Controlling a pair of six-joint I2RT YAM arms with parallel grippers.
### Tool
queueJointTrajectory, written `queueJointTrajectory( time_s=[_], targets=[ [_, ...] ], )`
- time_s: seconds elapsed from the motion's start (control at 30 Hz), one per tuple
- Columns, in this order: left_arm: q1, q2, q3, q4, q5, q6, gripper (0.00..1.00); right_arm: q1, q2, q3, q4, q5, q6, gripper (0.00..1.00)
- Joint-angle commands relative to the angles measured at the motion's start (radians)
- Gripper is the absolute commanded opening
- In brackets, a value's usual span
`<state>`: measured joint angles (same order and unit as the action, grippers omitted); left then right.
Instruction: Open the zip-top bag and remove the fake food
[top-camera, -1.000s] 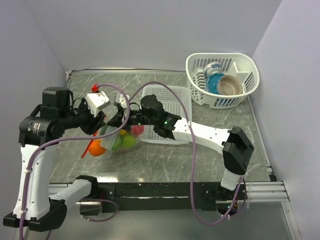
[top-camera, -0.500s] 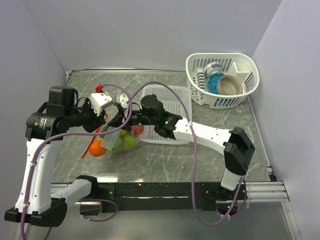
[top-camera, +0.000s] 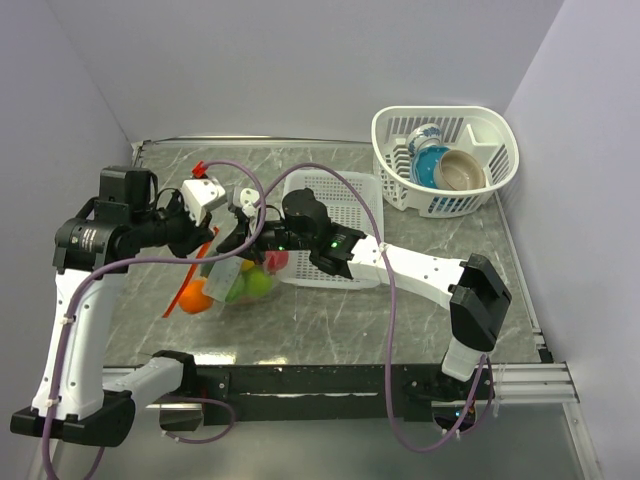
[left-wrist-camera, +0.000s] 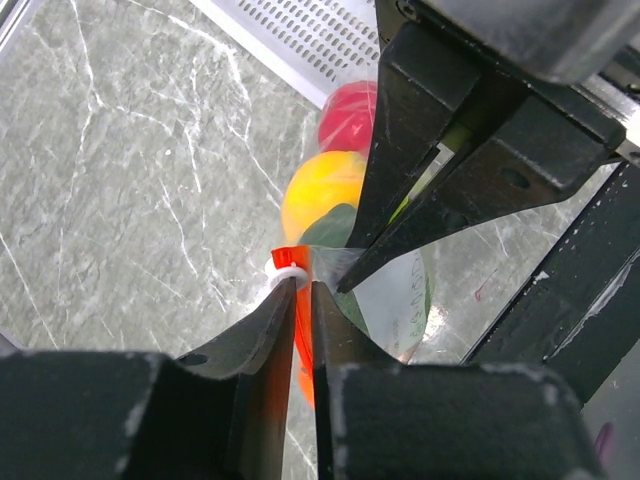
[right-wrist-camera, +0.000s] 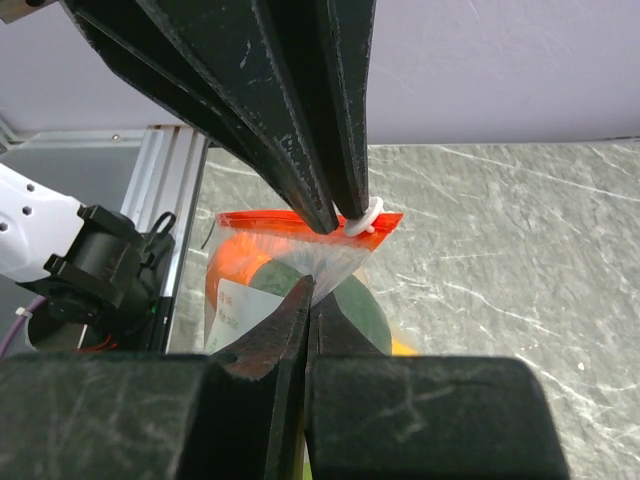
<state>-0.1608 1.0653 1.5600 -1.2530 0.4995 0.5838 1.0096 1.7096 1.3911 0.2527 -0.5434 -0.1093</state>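
Center frame, we note the left gripper (left-wrist-camera: 302, 290) nearly shut on the zip strip (right-wrist-camera: 260, 217) of the bag (left-wrist-camera: 400, 290), right gripper (right-wrist-camera: 307, 295) fully closed on its mouth; pulling apart risks thin plastic slipping free.

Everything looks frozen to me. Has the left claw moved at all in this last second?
Yes. From above, the left claw has edged right, toward the flat perforated white tray.

Two arms angled inward, claws nose to nose.
The left claw (left-wrist-camera: 303, 290) pinches with fingers nearly touching; the right claw (right-wrist-camera: 308, 300) is clamped fully, its arm stretched far leftward.
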Motion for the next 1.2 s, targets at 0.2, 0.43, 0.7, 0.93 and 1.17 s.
queueJointTrajectory(
  time_s=[0.2, 0.43, 0.7, 0.93, 1.17],
  targets=[
    [0.000, -0.018, -0.002, 0.062, -0.013, -0.016, 0.31, -0.008, -0.050, 0.040, 0.013, -0.015, -0.009, 0.00],
    [-0.002, -0.016, -0.012, 0.084, -0.018, -0.055, 0.55, -0.012, -0.041, 0.054, 0.005, -0.018, -0.009, 0.00],
    [0.000, 0.022, 0.055, -0.066, 0.122, 0.008, 0.29, -0.016, -0.051, 0.039, 0.010, -0.013, -0.004, 0.00],
    [0.001, 0.030, 0.061, -0.103, 0.122, 0.028, 0.09, -0.019, -0.071, 0.011, 0.017, -0.003, -0.006, 0.00],
    [0.001, -0.008, 0.032, -0.095, 0.057, 0.021, 0.07, -0.042, -0.076, 0.019, 0.028, 0.014, 0.003, 0.00]
  ],
)
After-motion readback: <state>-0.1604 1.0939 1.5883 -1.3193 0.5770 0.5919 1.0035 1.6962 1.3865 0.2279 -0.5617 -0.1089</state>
